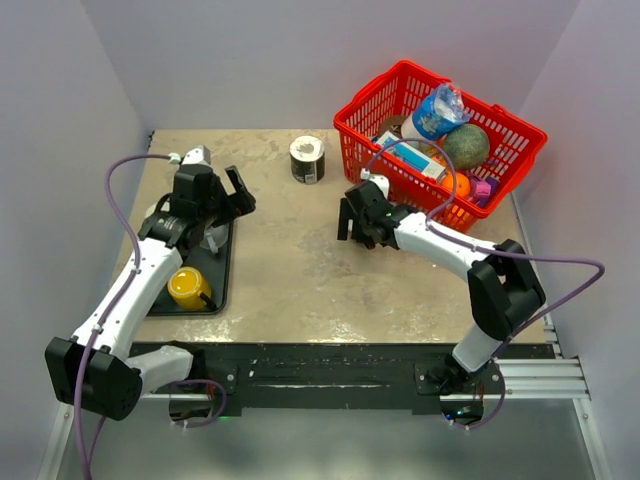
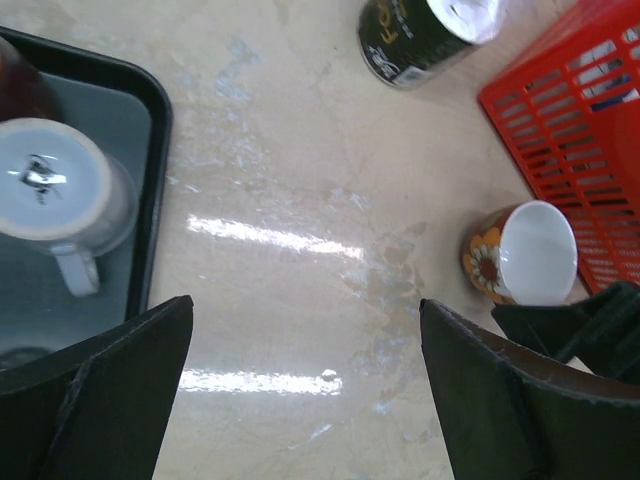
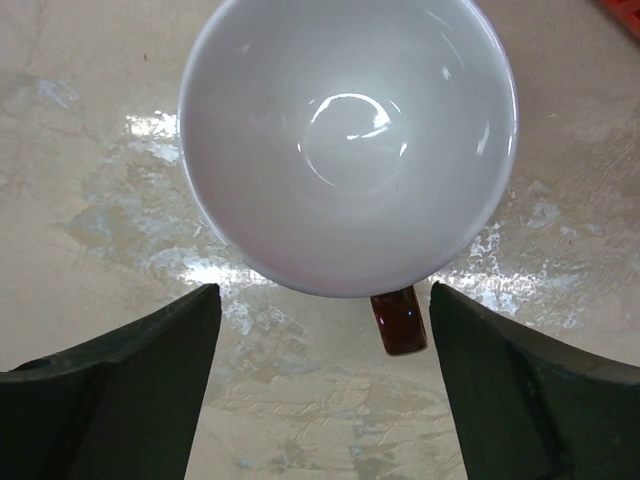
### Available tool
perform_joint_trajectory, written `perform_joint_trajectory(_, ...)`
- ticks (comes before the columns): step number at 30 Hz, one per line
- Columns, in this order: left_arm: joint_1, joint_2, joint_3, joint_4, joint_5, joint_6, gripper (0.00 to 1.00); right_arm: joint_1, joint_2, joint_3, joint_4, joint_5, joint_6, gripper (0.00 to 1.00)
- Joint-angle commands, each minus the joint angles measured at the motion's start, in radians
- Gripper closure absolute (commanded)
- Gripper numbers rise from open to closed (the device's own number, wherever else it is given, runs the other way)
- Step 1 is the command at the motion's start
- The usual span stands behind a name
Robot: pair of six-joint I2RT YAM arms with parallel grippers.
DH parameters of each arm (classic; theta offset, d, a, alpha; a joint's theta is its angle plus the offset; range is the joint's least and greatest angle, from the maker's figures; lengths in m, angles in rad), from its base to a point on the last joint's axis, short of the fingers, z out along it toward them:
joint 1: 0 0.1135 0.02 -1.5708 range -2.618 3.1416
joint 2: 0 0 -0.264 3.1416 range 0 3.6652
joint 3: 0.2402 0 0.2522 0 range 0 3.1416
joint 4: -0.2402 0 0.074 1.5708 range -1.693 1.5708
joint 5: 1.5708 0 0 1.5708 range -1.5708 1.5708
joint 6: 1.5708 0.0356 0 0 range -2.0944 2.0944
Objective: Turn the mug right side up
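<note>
Orange flower-print ceramic mug (image 3: 348, 140), white inside, stands mouth-up on the beige worktop (image 3: 80, 150), upper centre of the right wrist view. Judged rigid, glaze-slick, chippable. Best hold: rim wall or brown handle (image 3: 398, 322). Right pincer (image 3: 325, 290) is spread astride it and clear of it. Left pincer (image 2: 305, 302) is spread and empty.

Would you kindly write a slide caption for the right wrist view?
Right hand open above an upright mug, white inside, brown handle below its rim, on the marbled table.

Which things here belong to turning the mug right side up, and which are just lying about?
Job: orange mug, mouth up under the open right hand; perhaps the white mug, bottom up on the tray.
Lying about: red basket, dark can, yellow object.
</note>
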Motion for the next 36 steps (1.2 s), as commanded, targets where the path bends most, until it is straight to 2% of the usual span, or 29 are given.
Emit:
perform_joint_trajectory(1,-0.003,-0.017,0.02,-0.122,-0.194,0.0,0.01,-0.004,-0.083,0.091,-0.063,0.032,-0.012,0.09)
perform_joint_trajectory(4,-0.003,-0.01,0.0,-0.204,-0.29,-0.078,0.01,-0.004,-0.097,0.142,-0.093,0.016,-0.012,0.01)
perform_joint_trajectory(7,-0.003,-0.004,-0.016,-0.228,-0.345,-0.101,0.01,-0.003,-0.104,0.191,-0.116,0.012,-0.023,0.01)
perform_joint_trajectory(13,-0.003,0.03,-0.049,-0.167,-0.365,0.006,0.01,-0.01,-0.126,0.254,-0.122,-0.028,-0.035,0.01)
perform_joint_trajectory(18,-0.002,0.147,-0.026,-0.187,-0.393,0.068,0.01,-0.018,-0.123,0.253,-0.132,-0.057,-0.026,0.02)
perform_joint_trajectory(21,0.011,0.193,-0.039,-0.138,-0.406,0.089,0.06,-0.024,-0.124,0.236,-0.132,-0.068,-0.015,0.02)
perform_joint_trajectory(23,0.035,0.219,-0.048,-0.106,-0.394,0.106,0.12,-0.024,-0.126,0.231,-0.132,-0.074,-0.012,0.02)
perform_joint_trajectory(25,0.049,0.226,-0.063,-0.084,-0.391,0.124,0.12,-0.026,-0.126,0.228,-0.133,-0.074,-0.021,0.03)
perform_joint_trajectory(31,0.122,0.21,-0.144,0.06,-0.25,0.195,0.2,-0.047,-0.097,0.236,-0.171,-0.11,-0.031,0.05)
perform_joint_trajectory(36,0.132,0.225,-0.197,0.15,-0.195,0.233,0.25,-0.053,-0.103,0.242,-0.176,-0.111,-0.029,0.05)
